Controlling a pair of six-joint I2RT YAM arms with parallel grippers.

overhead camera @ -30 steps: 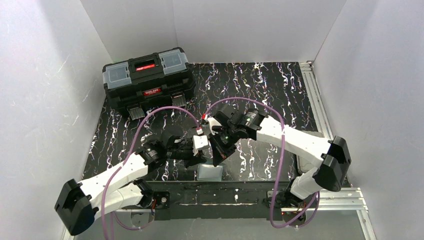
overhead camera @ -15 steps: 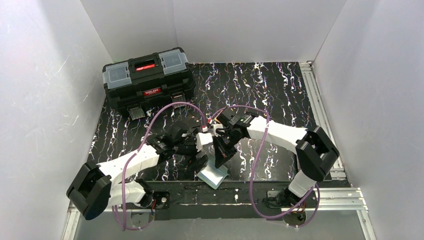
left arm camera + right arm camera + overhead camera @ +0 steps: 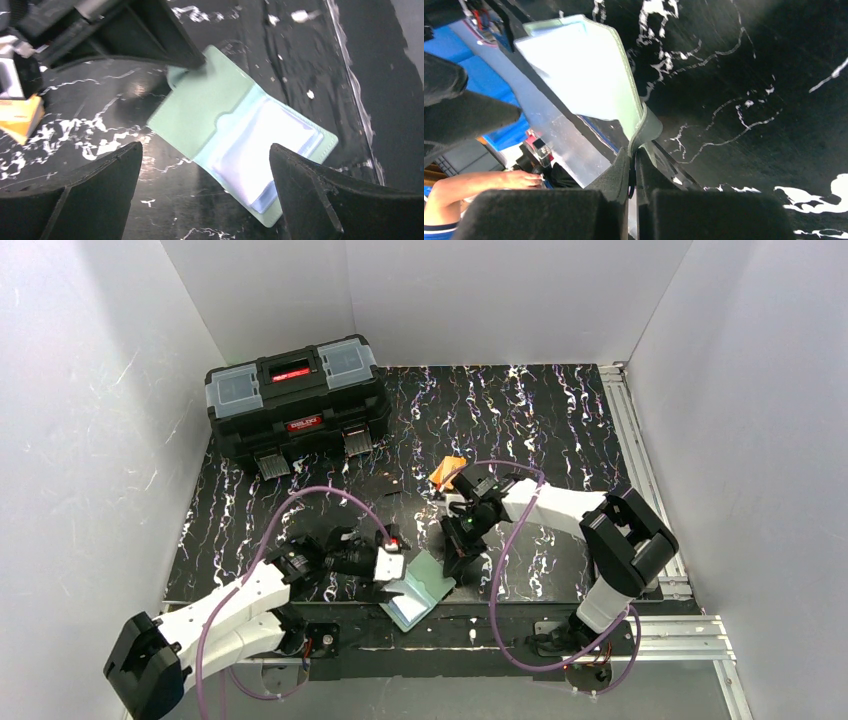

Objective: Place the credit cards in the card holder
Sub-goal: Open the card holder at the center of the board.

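The left arm lies low, reaching from its near-left base toward the centre. The left gripper point(image 3: 205, 149) is spread wide, one jaw on each side of the open mint-green square card holder point(image 3: 420, 592), which sits at the table's near edge. The right arm folds back toward the centre, and the right gripper point(image 3: 633, 152) is pinched tight on the holder's far edge. A flat orange credit card point(image 3: 447, 470) rests farther back on the black marbled table point(image 3: 580, 430).
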